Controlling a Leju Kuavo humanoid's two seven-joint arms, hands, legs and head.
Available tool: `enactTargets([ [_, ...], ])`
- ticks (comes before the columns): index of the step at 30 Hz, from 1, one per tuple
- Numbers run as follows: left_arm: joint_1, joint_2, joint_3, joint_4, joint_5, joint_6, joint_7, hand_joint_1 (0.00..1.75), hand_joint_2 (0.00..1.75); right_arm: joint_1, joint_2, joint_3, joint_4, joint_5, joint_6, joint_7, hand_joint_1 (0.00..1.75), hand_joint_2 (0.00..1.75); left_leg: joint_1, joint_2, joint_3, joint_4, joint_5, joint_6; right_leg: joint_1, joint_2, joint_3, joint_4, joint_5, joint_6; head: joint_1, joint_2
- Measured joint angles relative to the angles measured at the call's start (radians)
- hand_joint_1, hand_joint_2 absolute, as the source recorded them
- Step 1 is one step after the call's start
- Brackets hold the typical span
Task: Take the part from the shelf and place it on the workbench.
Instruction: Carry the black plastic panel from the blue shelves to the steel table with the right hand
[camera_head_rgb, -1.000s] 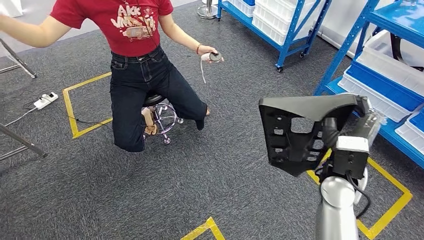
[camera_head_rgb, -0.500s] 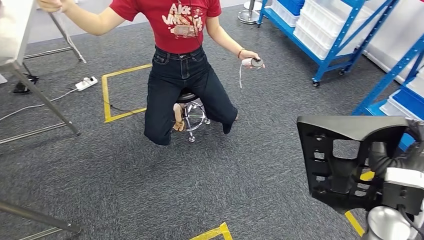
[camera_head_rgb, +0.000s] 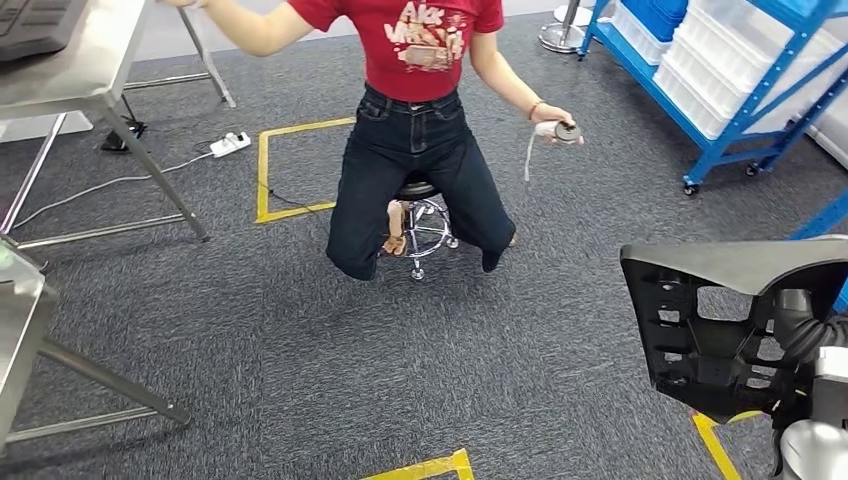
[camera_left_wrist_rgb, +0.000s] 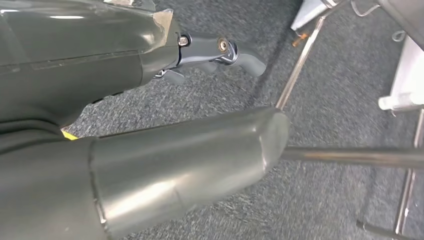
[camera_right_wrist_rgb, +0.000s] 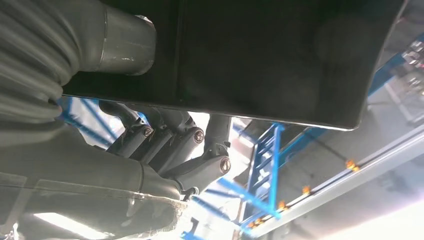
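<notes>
Head view shows the right hand (camera_head_rgb: 800, 335) gripping the black perforated plastic part (camera_head_rgb: 715, 325), held up over the grey carpet floor (camera_head_rgb: 300, 350) at the lower right. Left hand (camera_left_wrist_rgb: 215, 52) hangs above the carpet, fingers loosely curled around nothing. Farther off, a person in a red shirt (camera_head_rgb: 425, 40) sits on a stool, with the steel bench (camera_head_rgb: 70, 70) at far left.
</notes>
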Motion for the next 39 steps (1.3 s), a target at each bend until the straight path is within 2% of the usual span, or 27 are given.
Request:
enactTargets([
  [1, 0.000, 0.000, -0.002, 0.000, 0.001, 0.000, 0.000, 0.00, 0.00, -0.001, -0.004, 0.000, 0.000, 0.000, 0.000, 0.000, 1.75, 1.75, -0.004, 0.005, 0.008, -0.019, 0.002, 0.006, 0.003, -0.009, 0.001, 0.000, -0.002, 0.005, 0.001, 0.000],
  [3, 0.000, 0.002, -0.004, 0.000, 0.002, 0.000, 0.000, 0.00, 0.00, -0.004, -0.010, 0.000, 0.000, -0.001, 0.000, 0.000, 1.75, 1.75, -0.010, -0.018, 0.007, -0.024, 0.005, 0.019, 0.005, -0.027, 0.006, -0.004, -0.004, 0.017, 0.001, 0.000],
  [4, 0.001, 0.003, -0.005, 0.000, 0.003, 0.000, 0.000, 0.00, 0.00, -0.005, -0.012, 0.001, 0.001, -0.001, 0.000, 0.000, 1.75, 1.75, -0.010, -0.029, 0.011, -0.030, 0.009, 0.026, 0.003, -0.022, 0.007, 0.000, -0.009, 0.022, 0.002, 0.000],
  [6, 0.001, 0.004, -0.005, 0.000, 0.006, 0.000, 0.000, 0.00, 0.00, -0.006, -0.017, 0.001, 0.002, -0.004, 0.000, -0.001, 1.75, 1.75, -0.005, -0.050, 0.020, -0.043, 0.017, 0.040, 0.000, 0.024, -0.017, 0.059, -0.042, 0.023, 0.003, 0.000],
  [8, 0.001, 0.004, -0.006, 0.000, 0.011, 0.000, 0.000, 0.00, 0.00, -0.004, -0.021, 0.002, 0.006, -0.010, 0.000, -0.002, 1.75, 1.75, -0.004, -0.072, 0.019, -0.045, 0.020, 0.046, -0.003, 0.075, -0.083, 0.193, -0.098, 0.016, 0.004, 0.000],
  [9, 0.002, 0.005, -0.006, 0.000, 0.013, -0.001, 0.000, 0.00, 0.00, -0.005, -0.022, 0.002, 0.010, -0.013, -0.001, -0.002, 1.75, 1.75, -0.005, -0.086, 0.018, -0.044, 0.020, 0.047, -0.003, 0.084, -0.116, 0.255, -0.118, 0.016, 0.005, 0.000],
  [10, 0.004, 0.004, -0.007, 0.000, 0.015, -0.001, 0.000, 0.00, 0.00, -0.007, -0.022, 0.004, 0.016, -0.013, -0.004, -0.002, 1.75, 1.75, -0.006, -0.099, 0.017, -0.044, 0.021, 0.047, -0.003, 0.086, -0.135, 0.287, -0.123, 0.020, 0.005, 0.000],
  [11, 0.005, 0.004, -0.007, 0.000, 0.017, -0.002, 0.000, 0.00, 0.00, -0.014, -0.022, 0.006, 0.022, -0.011, -0.008, -0.002, 1.75, 1.75, -0.006, -0.113, 0.018, -0.043, 0.021, 0.047, -0.003, 0.088, -0.135, 0.278, -0.110, 0.026, 0.005, 0.000],
  [12, 0.006, 0.004, -0.008, 0.000, 0.019, -0.004, 0.000, 0.00, 0.00, -0.022, -0.022, 0.007, 0.028, -0.006, -0.014, -0.001, 1.75, 1.75, -0.006, -0.127, 0.020, -0.043, 0.021, 0.046, -0.004, 0.094, -0.114, 0.228, -0.082, 0.034, 0.005, 0.000],
  [14, 0.007, 0.002, -0.010, 0.000, 0.020, -0.006, 0.000, 0.00, 0.00, -0.039, -0.022, 0.011, 0.038, 0.003, -0.025, -0.001, 1.75, 1.75, -0.007, -0.154, 0.022, -0.041, 0.021, 0.043, -0.005, 0.126, -0.047, 0.078, -0.018, 0.044, 0.005, 0.000],
  [16, 0.007, 0.002, -0.012, 0.000, 0.019, -0.006, 0.000, 0.00, 0.00, -0.047, -0.023, 0.015, 0.045, 0.007, -0.032, 0.000, 1.75, 1.75, -0.009, -0.178, 0.017, -0.039, 0.023, 0.035, -0.004, 0.146, -0.008, -0.003, 0.012, 0.036, 0.005, 0.000],
  [18, 0.009, 0.003, -0.012, 0.005, 0.014, 0.000, 0.000, 0.00, 0.00, -0.048, -0.023, 0.017, 0.048, 0.006, -0.036, 0.001, 1.75, 1.75, -0.009, -0.199, 0.009, -0.040, 0.028, 0.024, -0.003, 0.129, -0.005, -0.009, 0.015, 0.022, 0.004, 0.000],
  [19, 0.010, 0.005, -0.013, 0.013, 0.011, 0.005, 0.000, 0.00, 0.00, -0.048, -0.021, 0.017, 0.047, 0.004, -0.038, 0.002, 1.75, 1.75, -0.008, -0.197, 0.006, -0.037, 0.026, 0.019, -0.005, 0.118, -0.004, -0.010, 0.017, 0.017, 0.004, 0.000],
  [20, 0.009, 0.010, -0.013, 0.025, 0.009, 0.009, 0.001, 0.00, 0.00, -0.046, -0.018, 0.018, 0.044, 0.003, -0.039, 0.004, 1.75, 1.75, -0.009, -0.179, -0.002, -0.023, 0.016, 0.015, -0.009, 0.107, -0.003, -0.012, 0.018, 0.010, 0.003, 0.000],
  [21, 0.008, 0.016, -0.013, 0.042, 0.009, 0.016, 0.005, 0.00, 0.00, -0.041, -0.014, 0.018, 0.040, 0.003, -0.040, 0.006, 1.75, 1.75, -0.011, -0.150, -0.017, 0.009, -0.006, 0.010, -0.011, 0.096, -0.002, -0.014, 0.019, 0.002, 0.002, 0.000],
  [23, 0.005, 0.029, -0.010, 0.084, 0.011, 0.040, 0.031, 0.00, 0.00, -0.030, -0.004, 0.019, 0.029, 0.004, -0.041, 0.008, 1.75, 1.75, -0.009, -0.087, -0.078, 0.135, -0.072, 0.002, -0.010, 0.072, -0.001, -0.015, 0.017, -0.010, 0.000, 0.000],
  [25, 0.012, 0.035, -0.005, 0.122, 0.015, 0.068, 0.061, 0.00, 0.00, -0.025, 0.007, 0.021, 0.024, 0.009, -0.041, 0.008, 1.75, 1.75, -0.003, -0.068, -0.136, 0.250, -0.111, -0.005, -0.008, 0.050, -0.002, -0.015, 0.016, -0.014, 0.000, 0.000],
  [26, 0.017, 0.037, -0.003, 0.137, 0.016, 0.077, 0.068, 0.00, 0.00, -0.025, 0.013, 0.023, 0.023, 0.011, -0.041, 0.008, 1.75, 1.75, 0.000, -0.064, -0.141, 0.256, -0.102, -0.007, -0.007, 0.039, -0.001, -0.015, 0.014, -0.014, 0.001, 0.000],
  [27, 0.021, 0.039, -0.002, 0.149, 0.016, 0.081, 0.071, 0.00, 0.00, -0.024, 0.017, 0.025, 0.023, 0.013, -0.041, 0.008, 1.75, 1.75, 0.003, -0.058, -0.124, 0.220, -0.077, -0.009, -0.007, 0.028, 0.001, -0.015, 0.013, -0.014, 0.000, 0.000],
  [29, 0.022, 0.045, 0.001, 0.165, 0.016, 0.085, 0.074, 0.00, 0.00, -0.024, 0.024, 0.028, 0.021, 0.016, -0.041, 0.008, 1.75, 1.75, 0.003, -0.020, -0.049, 0.078, -0.015, -0.008, -0.004, 0.005, 0.006, -0.014, 0.007, -0.008, 0.000, 0.000],
  [31, 0.019, 0.049, 0.004, 0.175, 0.016, 0.087, 0.076, 0.00, 0.00, -0.025, 0.026, 0.030, 0.019, 0.017, -0.041, 0.008, 1.75, 1.75, -0.002, 0.008, 0.001, -0.015, 0.012, 0.000, 0.004, -0.017, 0.012, -0.013, -0.001, 0.003, 0.002, 0.000],
  [32, 0.018, 0.050, 0.006, 0.179, 0.016, 0.088, 0.077, 0.00, 0.00, -0.025, 0.027, 0.031, 0.017, 0.018, -0.041, 0.008, 1.75, 1.75, -0.006, 0.006, 0.006, -0.027, 0.011, 0.006, 0.007, -0.028, 0.015, -0.013, -0.004, 0.008, 0.003, 0.000],
  [33, 0.019, 0.052, 0.006, 0.184, 0.015, 0.088, 0.077, 0.00, 0.00, -0.026, 0.028, 0.032, 0.016, 0.018, -0.041, 0.008, 1.75, 1.75, -0.008, -0.009, 0.005, -0.028, 0.013, 0.013, 0.008, -0.039, 0.018, -0.015, -0.006, 0.013, 0.003, 0.000],
  [34, 0.021, 0.052, 0.006, 0.189, 0.013, 0.089, 0.077, 0.00, 0.00, -0.027, 0.029, 0.033, 0.014, 0.018, -0.041, 0.008, 1.75, 1.75, -0.007, -0.021, 0.006, -0.032, 0.015, 0.021, 0.007, -0.039, 0.019, -0.013, -0.010, 0.019, 0.004, 0.000],
  [36, 0.022, 0.052, 0.006, 0.196, 0.010, 0.090, 0.076, 0.00, 0.00, -0.026, 0.031, 0.035, 0.012, 0.018, -0.041, 0.008, 1.75, 1.75, -0.004, -0.043, 0.010, -0.039, 0.021, 0.036, 0.003, 0.006, 0.005, 0.025, -0.034, 0.023, 0.005, 0.000],
  [38, 0.019, 0.049, 0.006, 0.202, 0.010, 0.090, 0.077, 0.00, 0.00, -0.024, 0.031, 0.036, 0.010, 0.017, -0.041, 0.008, 1.75, 1.75, -0.001, -0.065, 0.011, -0.041, 0.025, 0.045, -0.001, 0.068, -0.052, 0.142, -0.087, 0.016, 0.009, 0.000],
  [39, 0.018, 0.048, 0.006, 0.206, 0.010, 0.091, 0.077, 0.00, 0.00, -0.023, 0.031, 0.036, 0.010, 0.017, -0.041, 0.008, 1.75, 1.75, -0.001, -0.077, 0.010, -0.041, 0.025, 0.046, -0.002, 0.081, -0.088, 0.211, -0.111, 0.015, 0.010, 0.000],
])
